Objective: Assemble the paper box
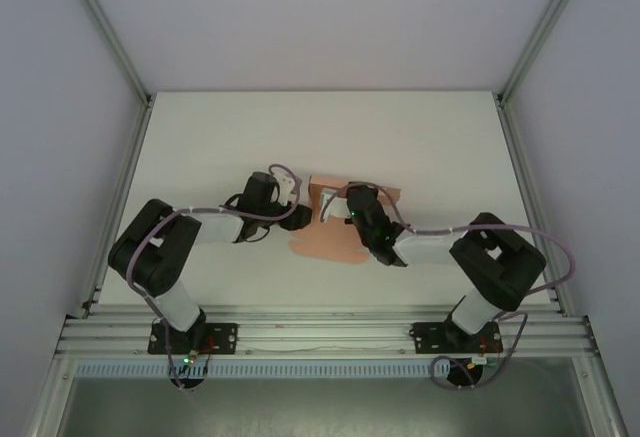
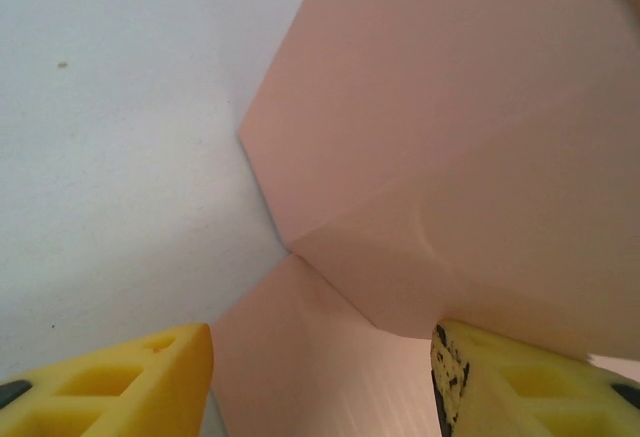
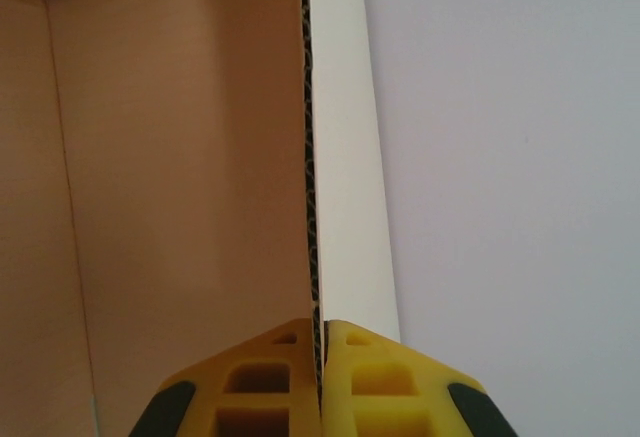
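The paper box (image 1: 322,235) is salmon-pink card, partly folded, lying mid-table between both arms. My right gripper (image 3: 322,357) is shut on the edge of an upright wall of the box (image 3: 180,177); that wall is pink inside and white outside. My left gripper (image 2: 320,382) stands open over the box's left side. Its yellow fingers (image 2: 130,382) straddle a flat pink flap (image 2: 300,357), and the right finger sits against a raised, creased panel (image 2: 450,157). In the top view the left gripper (image 1: 298,214) is at the box's left side and the right gripper is near its far wall.
The white table (image 1: 250,137) is boxed in by pale walls and aluminium posts (image 1: 105,37). A metal rail (image 1: 320,332) carrying both arm bases runs along the near edge.
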Controlling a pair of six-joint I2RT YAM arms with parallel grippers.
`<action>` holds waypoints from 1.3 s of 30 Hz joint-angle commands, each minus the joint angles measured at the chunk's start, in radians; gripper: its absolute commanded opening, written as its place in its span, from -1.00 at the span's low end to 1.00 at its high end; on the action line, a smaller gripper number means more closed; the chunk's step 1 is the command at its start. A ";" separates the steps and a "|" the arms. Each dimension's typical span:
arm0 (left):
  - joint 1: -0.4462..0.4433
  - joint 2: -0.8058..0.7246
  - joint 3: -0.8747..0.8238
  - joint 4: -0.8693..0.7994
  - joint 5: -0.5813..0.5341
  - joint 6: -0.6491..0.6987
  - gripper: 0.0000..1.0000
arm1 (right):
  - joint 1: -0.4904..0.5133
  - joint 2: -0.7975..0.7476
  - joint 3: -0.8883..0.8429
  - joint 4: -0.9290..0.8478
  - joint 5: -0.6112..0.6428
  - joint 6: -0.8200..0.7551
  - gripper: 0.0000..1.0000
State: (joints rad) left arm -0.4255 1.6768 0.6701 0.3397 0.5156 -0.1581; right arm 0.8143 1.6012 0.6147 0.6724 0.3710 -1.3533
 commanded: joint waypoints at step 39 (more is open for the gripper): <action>-0.010 0.197 0.155 0.458 0.205 0.122 0.19 | 0.056 0.112 0.004 -0.379 -0.026 0.085 -1.00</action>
State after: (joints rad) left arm -0.4236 1.8664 0.7628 0.6407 0.6617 -0.0509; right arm 0.8604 1.6600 0.6632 0.6140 0.5430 -1.3090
